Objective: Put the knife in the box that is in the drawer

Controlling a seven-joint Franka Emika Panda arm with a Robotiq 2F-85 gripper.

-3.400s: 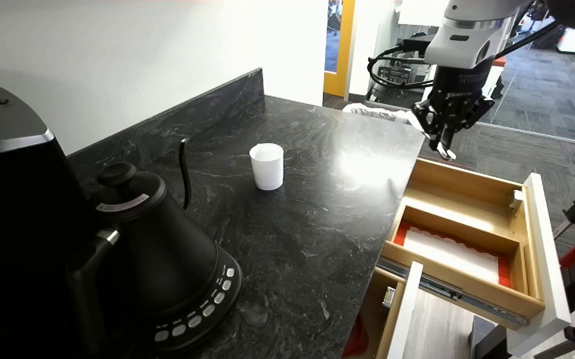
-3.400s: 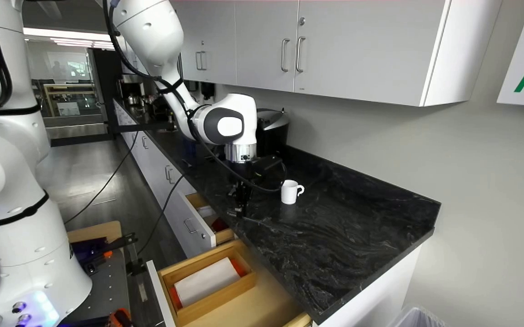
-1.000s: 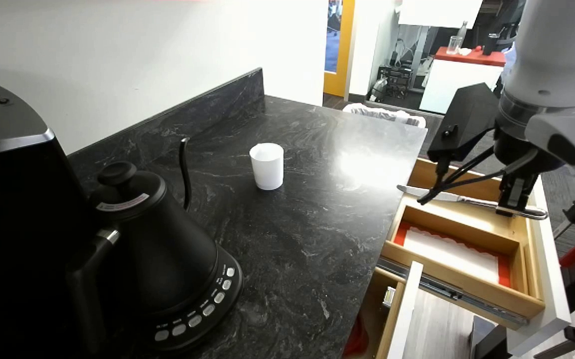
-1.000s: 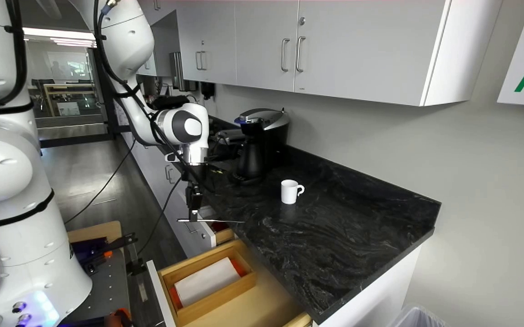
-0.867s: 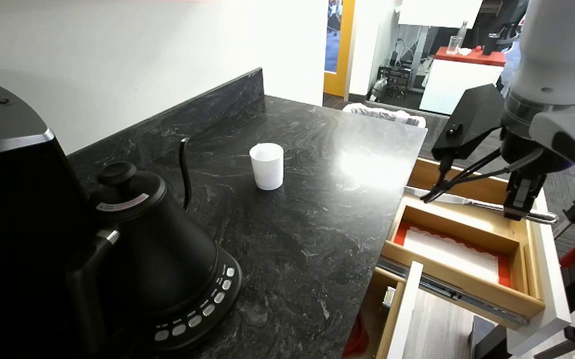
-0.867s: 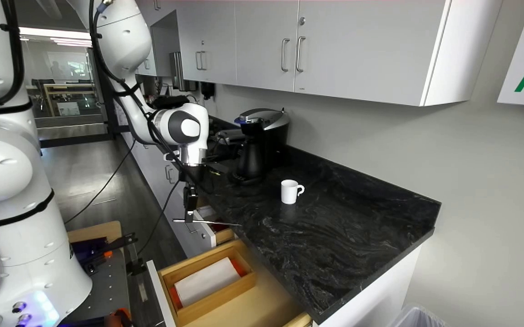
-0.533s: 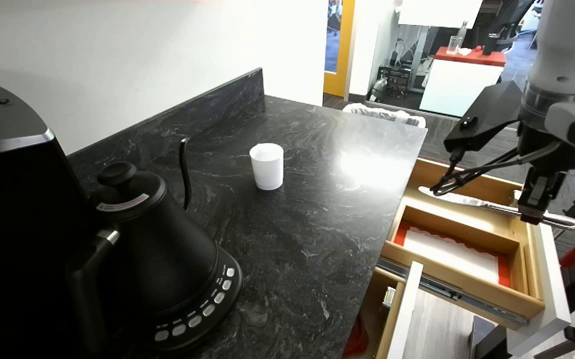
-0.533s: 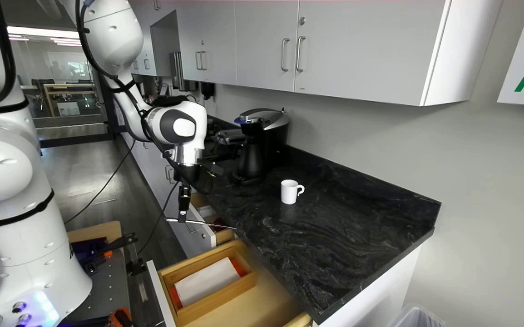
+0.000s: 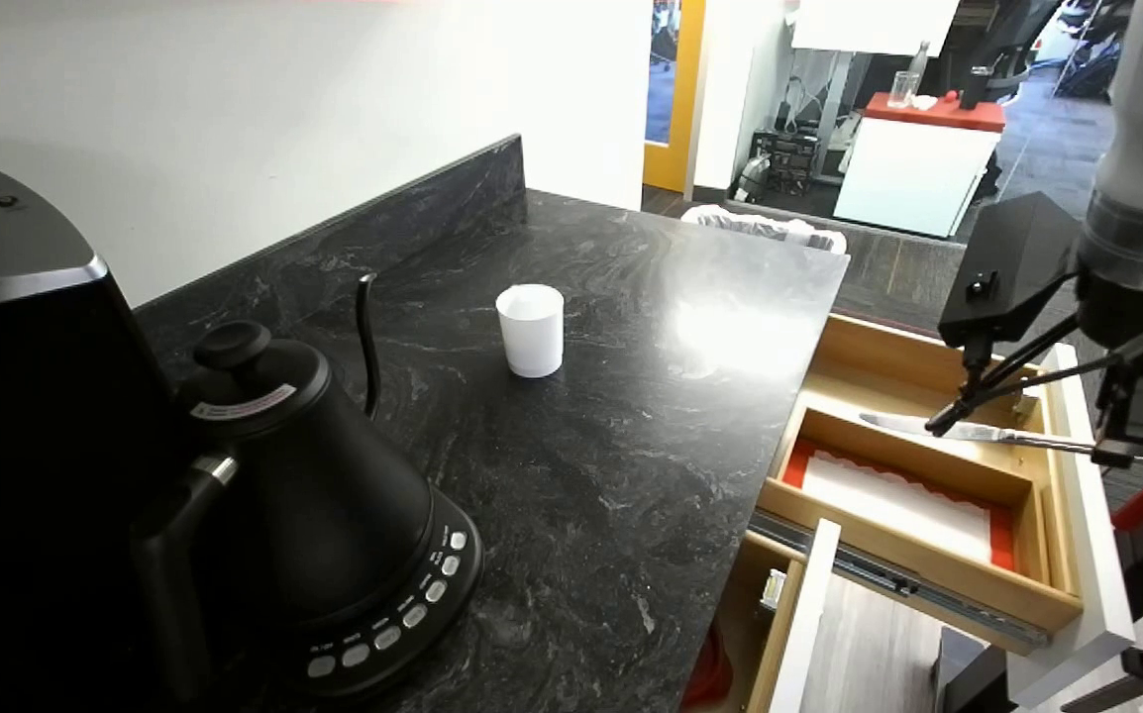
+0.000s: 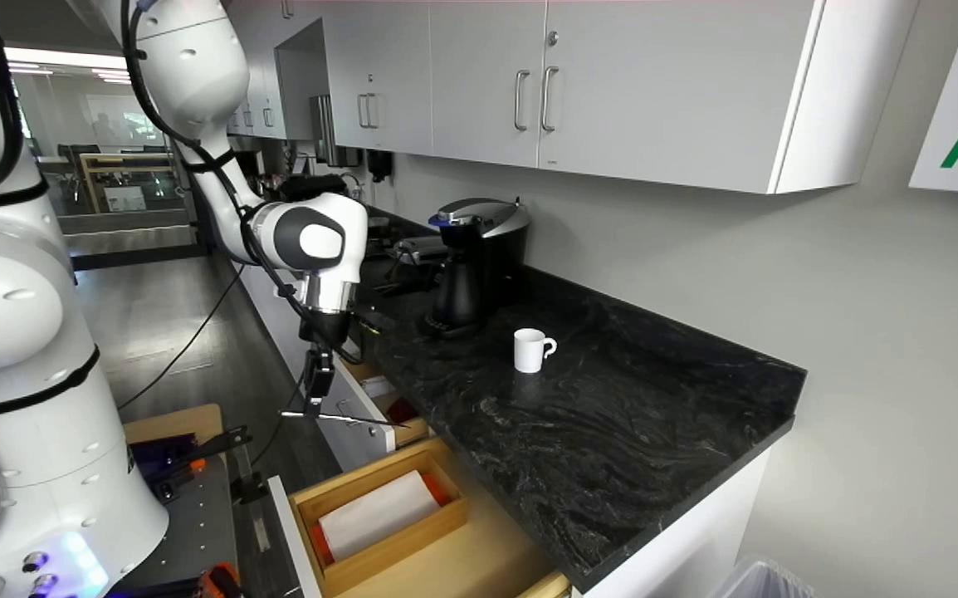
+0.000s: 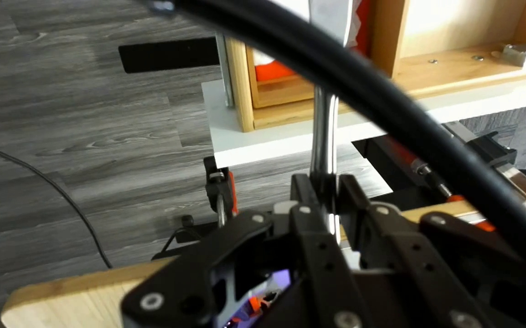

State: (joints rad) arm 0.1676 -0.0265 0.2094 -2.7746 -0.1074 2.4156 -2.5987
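Note:
My gripper (image 9: 1121, 454) is shut on the handle of a silver knife (image 9: 1047, 442), which lies level in mid-air, blade toward the counter. In an exterior view the gripper (image 10: 313, 407) and knife (image 10: 363, 419) are out from the counter edge. The wrist view shows the handle (image 11: 325, 127) between the fingertips (image 11: 323, 187), with the blade over the box; a black cable hides part of it. The drawer (image 9: 1091, 515) is open, with a pale front (image 11: 263, 148). The wooden box (image 10: 400, 531) inside it has a red and white lining.
A white cup (image 9: 532, 332) and black kettle (image 9: 304, 515) stand on the dark counter (image 10: 653, 432). A narrower drawer (image 9: 794, 644) beside the main one is partly open. A loose cable (image 11: 39, 173) hangs over the floor. A clamp (image 11: 219, 182) is near the drawer front.
The gripper has moved, with the knife, from the counter edge out toward the drawer front and turned. In the last half second it moved farther from the counter and slightly lower.

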